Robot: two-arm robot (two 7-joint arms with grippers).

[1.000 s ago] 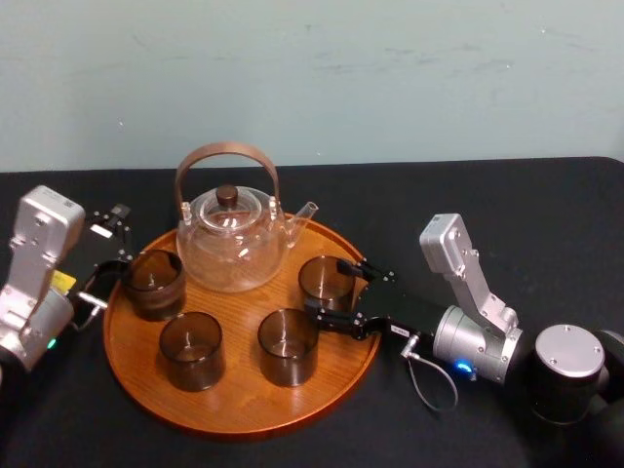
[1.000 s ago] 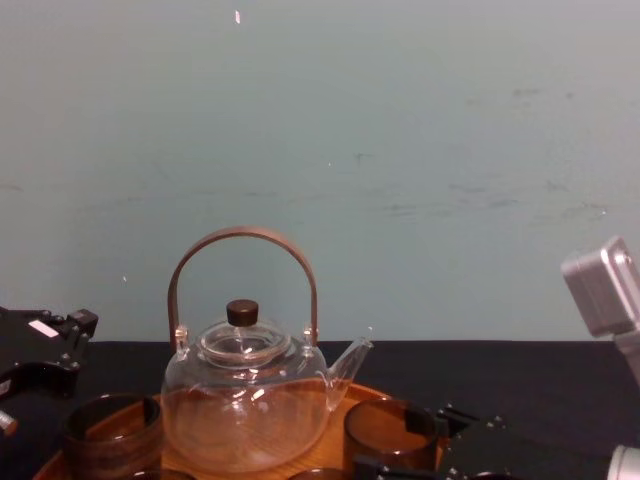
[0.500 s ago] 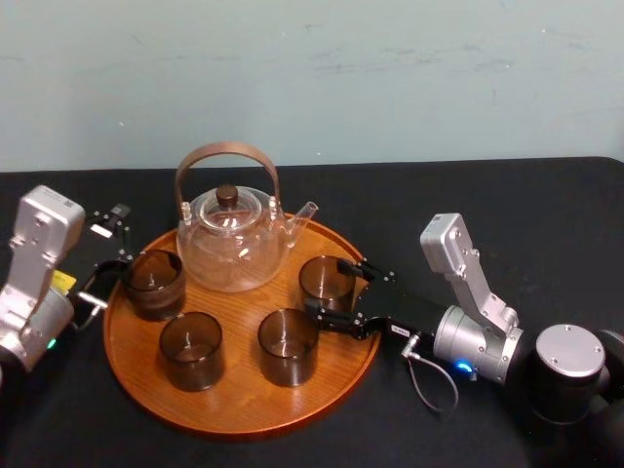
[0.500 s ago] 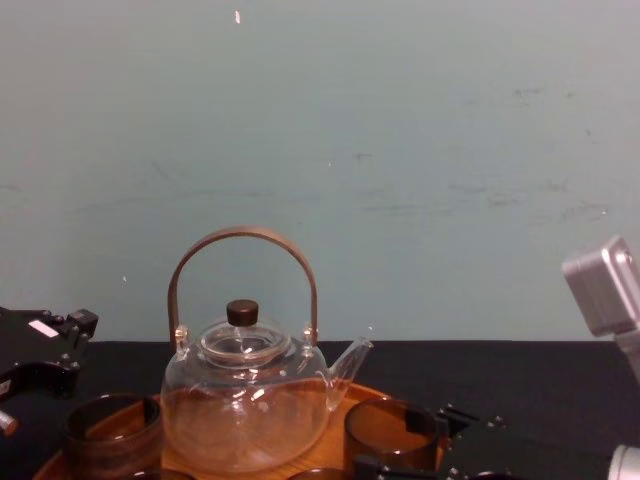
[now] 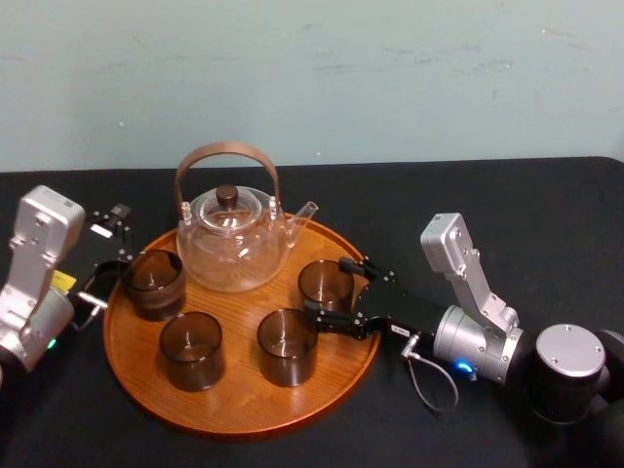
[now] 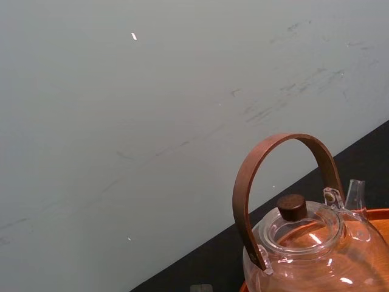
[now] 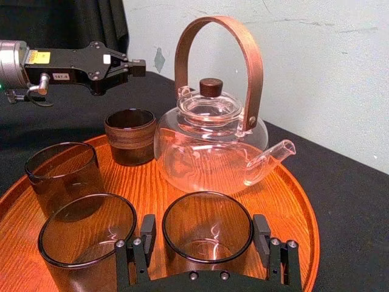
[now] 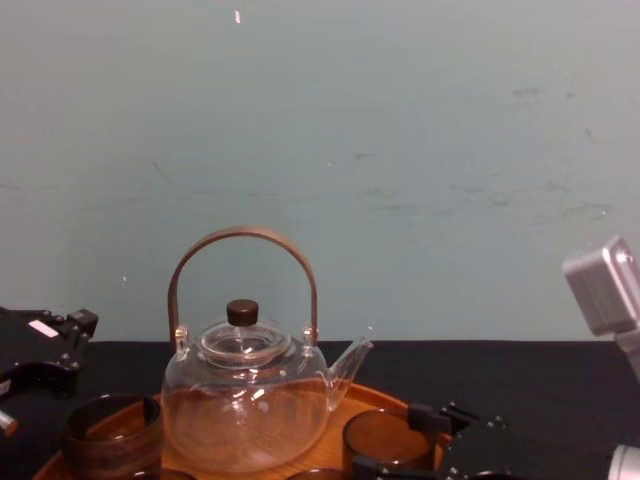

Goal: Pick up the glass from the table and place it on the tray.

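The dark glass (image 5: 325,281) stands on the right side of the round wooden tray (image 5: 234,414), below the teapot's spout. My right gripper (image 5: 330,289) reaches in from the right and is open around it, one finger on each side. In the right wrist view the glass (image 7: 206,234) sits between the fingers (image 7: 148,234), on the tray (image 7: 292,201). My left gripper (image 5: 109,244) is shut at the tray's left edge with nothing between its fingers, and it also appears in the chest view (image 8: 58,350).
A clear glass teapot (image 5: 232,244) with a brown hoop handle stands at the back of the tray. Three more dark glasses (image 5: 154,283) (image 5: 191,349) (image 5: 287,344) sit on the tray. The black table (image 5: 507,205) stretches to the right and back.
In the chest view the glass has sunk slightly lower toward the tray, and my right gripper has opened a little wider. The left arm has not moved.
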